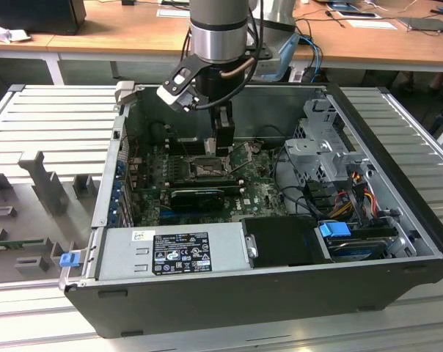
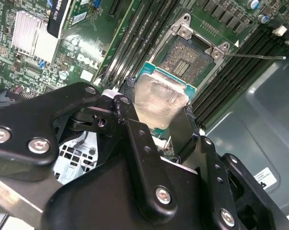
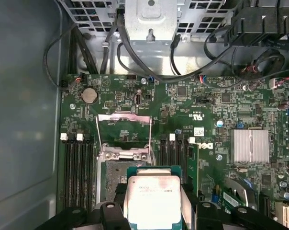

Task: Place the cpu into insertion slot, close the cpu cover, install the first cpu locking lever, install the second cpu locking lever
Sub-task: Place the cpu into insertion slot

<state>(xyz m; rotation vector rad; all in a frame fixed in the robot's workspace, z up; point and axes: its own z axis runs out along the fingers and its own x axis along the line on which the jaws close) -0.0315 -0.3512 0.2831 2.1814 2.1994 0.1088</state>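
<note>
Chip [image 3: 151,201] gripped by two opposite edges between the fingers [image 2: 183,132] of the gripper [image 2: 159,108], metal face up and level — presumably so it can drop in flat. It hangs just beside the open socket [image 2: 187,57], not seated. Cover [image 3: 124,116] stands swung back, leaving it clear — all mid-frame in the exterior view.

A ribbed grey metal tabletop [image 1: 53,117] of long parallel slats spreads to both sides in the exterior view, with grey block-shaped fixtures [image 1: 42,180] standing on it at that view's left. Behind it runs a long pale brown wooden desk [image 1: 126,33] on a white frame [image 1: 54,70] — white papers [image 1: 372,23] and a black box [image 1: 38,15] lie on top. The light is even and soft.
</note>
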